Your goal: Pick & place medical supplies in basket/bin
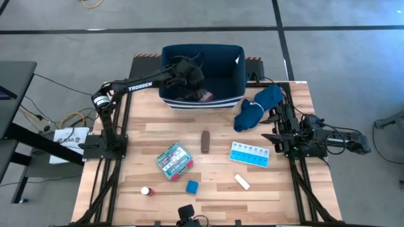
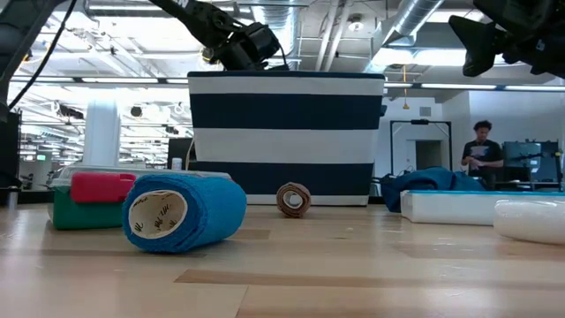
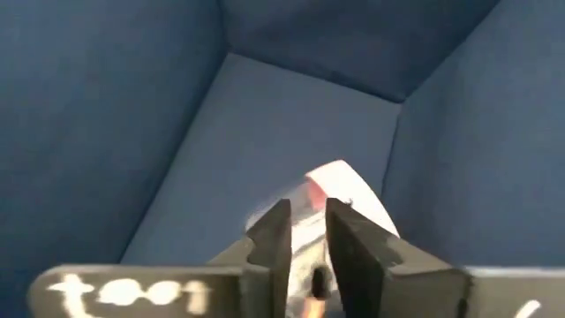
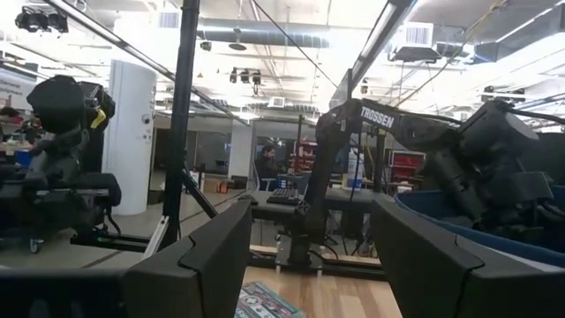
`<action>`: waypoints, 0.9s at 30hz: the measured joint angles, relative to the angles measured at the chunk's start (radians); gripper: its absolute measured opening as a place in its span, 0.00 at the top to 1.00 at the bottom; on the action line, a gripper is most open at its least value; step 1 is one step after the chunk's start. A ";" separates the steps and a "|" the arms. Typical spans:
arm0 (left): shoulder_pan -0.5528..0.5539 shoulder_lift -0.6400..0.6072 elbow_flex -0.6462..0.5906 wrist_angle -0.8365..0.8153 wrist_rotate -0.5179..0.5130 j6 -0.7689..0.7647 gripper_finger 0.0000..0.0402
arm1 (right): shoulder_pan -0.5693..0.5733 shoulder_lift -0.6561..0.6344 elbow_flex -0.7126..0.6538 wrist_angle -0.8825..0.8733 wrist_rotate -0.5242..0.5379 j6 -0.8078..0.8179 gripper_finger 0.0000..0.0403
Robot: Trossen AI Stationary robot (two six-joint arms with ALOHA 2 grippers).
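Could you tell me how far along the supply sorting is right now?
Early stage. One item, a pink roll, is inside the navy bin, with the left gripper right above it; whether it is released is unclear. Left on the table: brown bar, green-white-red box, pill organizer, cream block, blue cube, red-white bottle. The right gripper waits open at the table's right edge.

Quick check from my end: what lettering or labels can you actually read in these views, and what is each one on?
"TROSSEN": white letters on the left arm over the basket; the same word shows in the right wrist view.
White marks on the left gripper: too blurred to read.
Print on the green-white-red box: too small.
Writing inside the blue roll: unreadable.
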State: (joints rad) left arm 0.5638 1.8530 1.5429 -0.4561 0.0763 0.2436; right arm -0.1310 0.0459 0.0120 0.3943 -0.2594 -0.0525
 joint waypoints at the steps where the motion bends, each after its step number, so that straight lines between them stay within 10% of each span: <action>1: -0.002 0.000 0.000 0.001 0.001 0.000 0.80 | 0.000 0.000 0.000 0.000 0.000 0.000 0.44; 8: -0.006 -0.021 0.046 -0.067 -0.091 -0.007 0.72 | 0.000 0.000 0.000 0.002 0.000 0.000 0.44; 27: -0.140 -0.028 0.739 -0.883 -0.081 -0.020 0.72 | 0.000 0.000 0.000 0.004 0.000 0.000 0.44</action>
State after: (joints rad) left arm 0.4236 1.8246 2.2819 -1.3393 -0.0044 0.2236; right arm -0.1310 0.0460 0.0120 0.3980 -0.2596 -0.0521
